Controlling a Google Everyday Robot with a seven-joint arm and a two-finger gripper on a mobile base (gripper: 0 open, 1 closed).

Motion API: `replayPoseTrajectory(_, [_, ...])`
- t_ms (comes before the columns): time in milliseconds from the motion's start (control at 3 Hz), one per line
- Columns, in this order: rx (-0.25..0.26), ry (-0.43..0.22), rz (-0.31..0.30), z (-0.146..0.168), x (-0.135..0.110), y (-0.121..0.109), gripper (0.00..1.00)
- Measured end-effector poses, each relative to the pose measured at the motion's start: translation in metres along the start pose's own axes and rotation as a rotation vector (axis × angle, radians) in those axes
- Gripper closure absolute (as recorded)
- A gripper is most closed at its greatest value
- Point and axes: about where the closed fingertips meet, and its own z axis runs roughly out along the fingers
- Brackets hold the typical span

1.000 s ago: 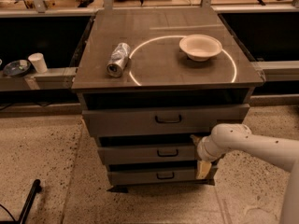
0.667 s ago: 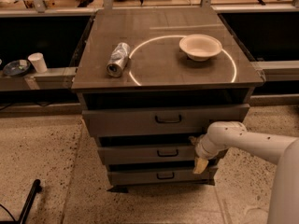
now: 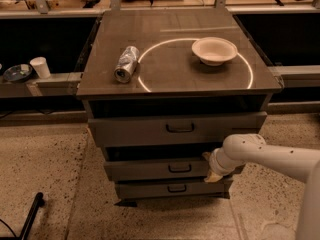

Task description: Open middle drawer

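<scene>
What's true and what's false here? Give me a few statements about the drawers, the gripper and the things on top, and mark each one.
The gripper is at the right end of the middle drawer. True.
The can stands upright. False: it lies on its side on the cabinet top.
The bowl sits to the right of the can. True.
The gripper is at the middle drawer's handle. False: it is off to the right of the handle.
</scene>
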Motion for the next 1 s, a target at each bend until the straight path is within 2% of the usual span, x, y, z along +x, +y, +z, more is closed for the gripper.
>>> replayPoseTrajectory(333, [-0.045, -0.012, -0.005, -0.011, -0.013, 0.04, 0.48])
replayPoseTrajectory(667, [-0.116, -0.05, 0.012, -0.032, -0.032, 0.103, 0.47])
replayPoseTrajectory(1000, [-0.157, -0.071, 0.03, -0.05, -0.046, 0.145, 0.47])
